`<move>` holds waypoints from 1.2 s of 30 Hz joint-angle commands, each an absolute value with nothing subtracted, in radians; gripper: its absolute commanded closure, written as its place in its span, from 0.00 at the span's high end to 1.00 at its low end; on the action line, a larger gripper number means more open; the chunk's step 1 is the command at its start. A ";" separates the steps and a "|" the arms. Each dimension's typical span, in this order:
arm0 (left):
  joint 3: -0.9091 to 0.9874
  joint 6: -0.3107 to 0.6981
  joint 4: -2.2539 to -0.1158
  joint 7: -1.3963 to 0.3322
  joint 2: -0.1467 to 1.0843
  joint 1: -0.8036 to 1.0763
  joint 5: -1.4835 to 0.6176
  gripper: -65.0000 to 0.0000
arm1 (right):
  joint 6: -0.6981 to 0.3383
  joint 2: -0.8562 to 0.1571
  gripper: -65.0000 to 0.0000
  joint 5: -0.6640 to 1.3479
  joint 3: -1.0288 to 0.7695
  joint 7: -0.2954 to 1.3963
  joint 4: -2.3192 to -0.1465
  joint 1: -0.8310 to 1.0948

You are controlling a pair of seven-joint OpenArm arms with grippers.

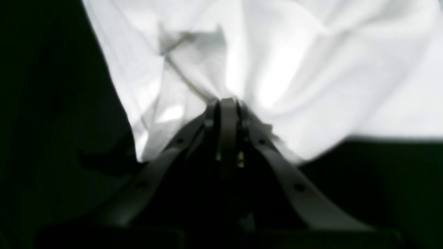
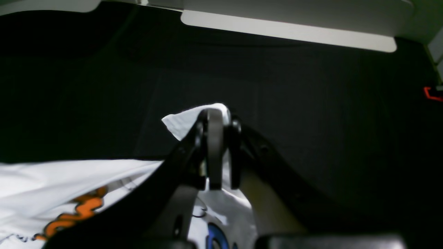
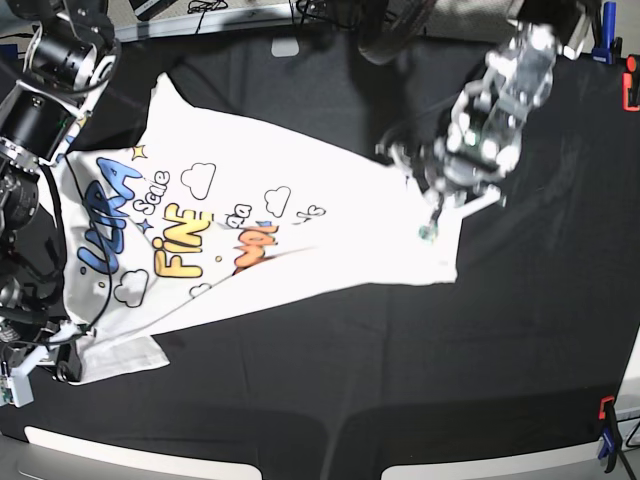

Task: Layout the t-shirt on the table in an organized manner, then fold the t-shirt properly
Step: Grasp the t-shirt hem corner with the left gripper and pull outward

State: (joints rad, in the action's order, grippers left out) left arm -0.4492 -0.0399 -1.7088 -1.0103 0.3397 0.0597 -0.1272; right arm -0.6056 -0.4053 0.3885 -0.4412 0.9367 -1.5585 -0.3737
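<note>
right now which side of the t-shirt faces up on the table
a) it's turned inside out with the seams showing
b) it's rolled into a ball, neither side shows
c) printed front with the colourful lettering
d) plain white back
c: in the base view the t-shirt lies spread on the table with its blue, yellow and orange lettering facing up.
</note>
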 commanded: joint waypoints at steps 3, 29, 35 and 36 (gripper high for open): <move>-0.447 -0.032 -1.829 -1.029 0.381 0.145 -0.119 0.00 | -0.606 -0.424 0.00 0.403 -0.445 0.909 -1.575 -0.402; -0.446 -0.084 -1.963 -0.885 0.402 0.134 0.182 0.23 | -0.606 -0.424 0.00 0.403 -0.445 0.910 -1.575 -0.402; -0.447 -0.043 -1.737 -0.978 0.387 0.054 0.205 0.23 | -0.606 -0.424 0.00 0.404 -0.445 0.913 -1.575 -0.402; -0.447 -0.039 -1.708 -0.996 0.380 0.044 0.200 0.23 | -0.606 -0.424 0.00 0.404 -0.445 0.913 -1.575 -0.402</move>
